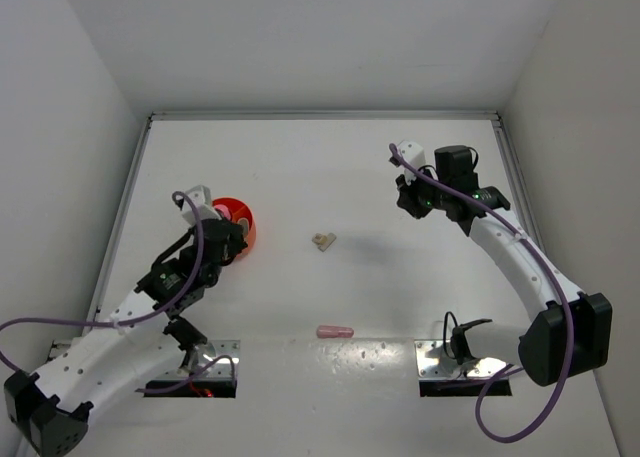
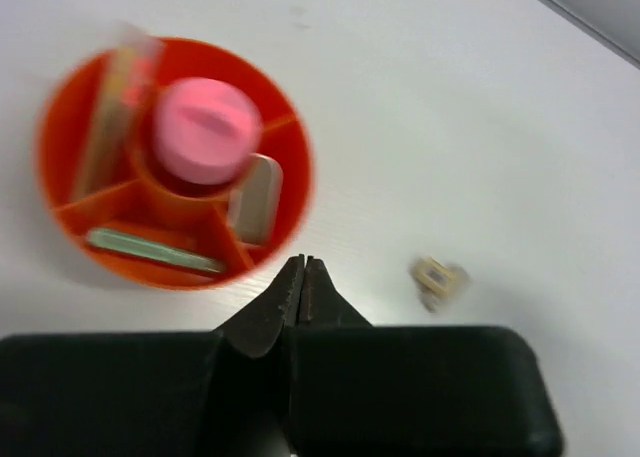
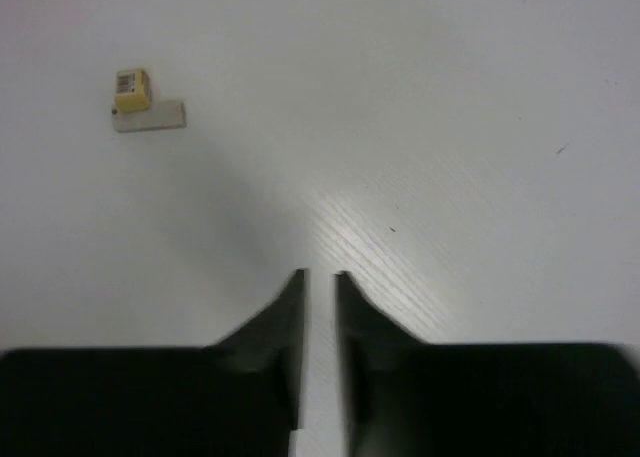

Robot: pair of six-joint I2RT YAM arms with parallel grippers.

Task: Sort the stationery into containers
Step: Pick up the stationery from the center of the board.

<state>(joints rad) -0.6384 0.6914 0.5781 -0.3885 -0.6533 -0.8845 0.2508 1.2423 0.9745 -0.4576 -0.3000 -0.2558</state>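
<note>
Jaws meet on left gripper (image 2: 303,263), stand slightly apart on right gripper (image 3: 320,274); divided orange tub (image 2: 150,269) holds pink-capped tube (image 2: 205,129).

tub (image 1: 244,227) half hidden under left arm (image 1: 175,277) in top view, contents smeared by blur in left wrist view, block (image 2: 437,280) blurred there too, pink piece (image 1: 335,331) too small to be identified

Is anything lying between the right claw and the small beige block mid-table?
Nothing visible does. Only bare table separates the right claw from the beige block. The pink bar lies well off that line.
</note>
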